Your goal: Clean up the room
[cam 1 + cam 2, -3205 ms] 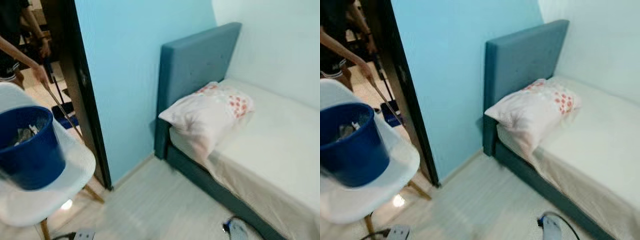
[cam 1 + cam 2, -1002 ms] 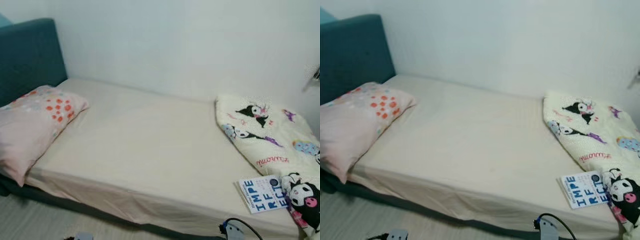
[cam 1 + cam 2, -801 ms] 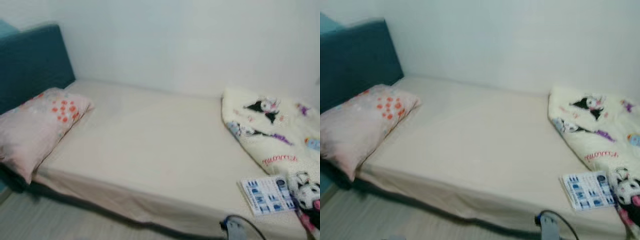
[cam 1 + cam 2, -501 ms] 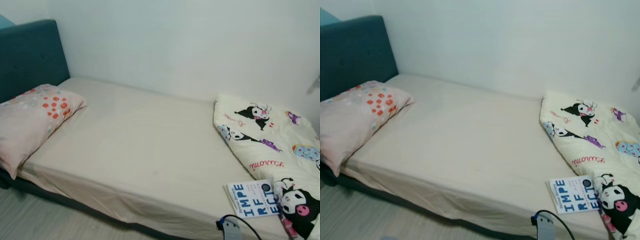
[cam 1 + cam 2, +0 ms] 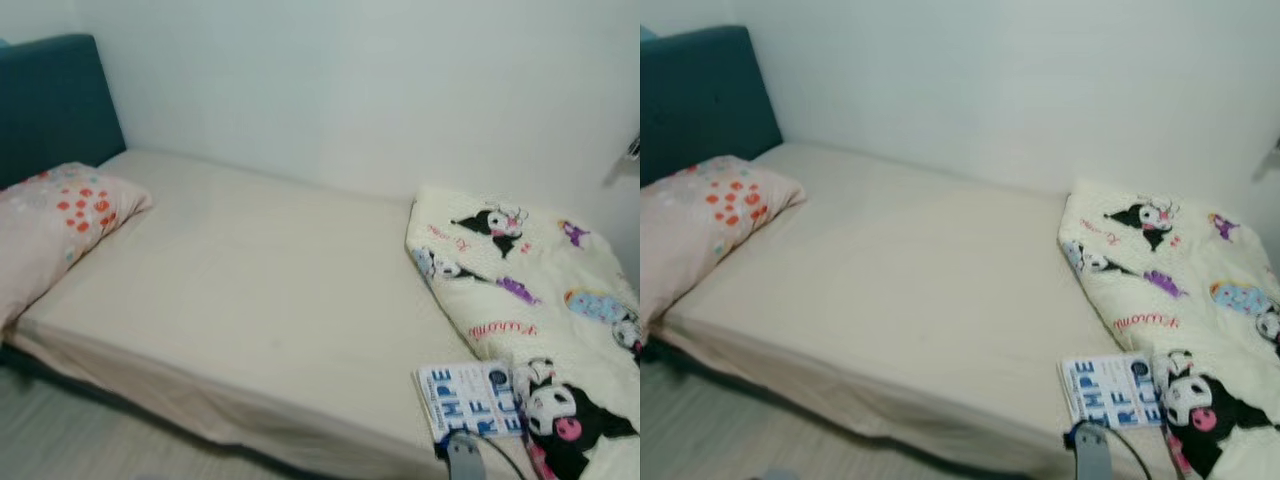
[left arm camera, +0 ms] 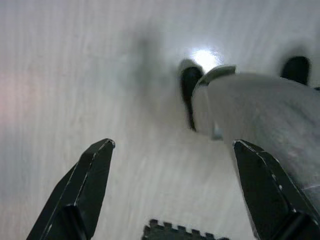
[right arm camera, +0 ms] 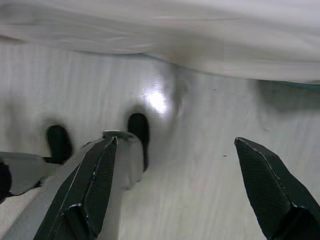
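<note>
Seen from the head camera: a bed point(image 5: 240, 330) under a plain cream sheet, set lengthwise against a white wall point(image 5: 350, 90), with a teal headboard point(image 5: 50, 100) at the left end. Propped at that end, a pink pillow point(image 5: 50, 230) with red spots, overhanging the mattress edge a little. Bunched at the right end, a cartoon-print blanket point(image 5: 540, 320), likely pushed aside rather than spread. Lying beside it near the front edge, a book point(image 5: 1110, 392) with blue block letters, probably the next thing to tidy, being the one loose item on the sheet. Rising at the bottom edge just before the book, a grey part of the right arm point(image 5: 465, 458) with a black cable. Through the left wrist camera: the left gripper point(image 6: 175, 195) hanging idle over pale plank floor point(image 6: 75, 75), fingers spread wide, nothing between them, beside the robot's own silver leg point(image 6: 260, 130). Through the right wrist camera: the right gripper point(image 7: 175, 192) likewise pointing at the floor, jaws apart and empty, with the hanging sheet edge point(image 7: 200, 35) of the bed just beyond.
</note>
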You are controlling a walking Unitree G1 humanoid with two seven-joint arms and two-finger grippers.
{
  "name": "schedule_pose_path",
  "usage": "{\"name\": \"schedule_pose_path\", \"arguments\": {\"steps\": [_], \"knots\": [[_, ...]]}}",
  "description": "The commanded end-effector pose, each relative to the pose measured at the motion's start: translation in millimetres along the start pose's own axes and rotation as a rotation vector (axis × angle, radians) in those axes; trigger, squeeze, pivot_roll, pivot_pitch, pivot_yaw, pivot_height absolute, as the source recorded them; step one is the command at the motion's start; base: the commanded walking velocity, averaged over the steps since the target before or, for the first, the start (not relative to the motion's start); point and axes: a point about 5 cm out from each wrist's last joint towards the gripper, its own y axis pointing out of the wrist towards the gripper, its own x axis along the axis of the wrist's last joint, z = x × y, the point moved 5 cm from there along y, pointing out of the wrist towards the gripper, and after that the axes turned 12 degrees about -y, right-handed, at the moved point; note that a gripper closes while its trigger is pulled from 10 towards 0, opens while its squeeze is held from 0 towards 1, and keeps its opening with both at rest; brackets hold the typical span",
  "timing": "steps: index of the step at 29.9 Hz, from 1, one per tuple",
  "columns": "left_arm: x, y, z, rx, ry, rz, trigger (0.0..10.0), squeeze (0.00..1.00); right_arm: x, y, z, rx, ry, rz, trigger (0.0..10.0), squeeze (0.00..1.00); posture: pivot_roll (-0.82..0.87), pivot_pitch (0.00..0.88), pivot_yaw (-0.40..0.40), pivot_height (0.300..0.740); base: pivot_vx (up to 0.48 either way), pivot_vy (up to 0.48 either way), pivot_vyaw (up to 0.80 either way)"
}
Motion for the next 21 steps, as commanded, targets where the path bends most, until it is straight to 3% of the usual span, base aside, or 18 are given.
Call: {"name": "schedule_pose_path", "arguments": {"steps": [1, 21], "knots": [[-5.3, -0.4, -1.4, -0.007, 0.011, 0.017, 10.0, 0.00, 1.0, 0.4, 2.7, 0.007, -0.003, -0.002, 10.0, 0.00, -0.02, 0.000, -0.066, 0.740, 0.000, -0.352, 0.00], [-8.1, -0.5, -2.4, -0.016, -0.007, 0.032, 10.0, 0.00, -1.3, 0.1, 1.9, 0.006, 0.002, 0.003, 10.0, 0.00, -0.02, 0.000, -0.060, 0.740, 0.000, -0.474, 0.00]]}}
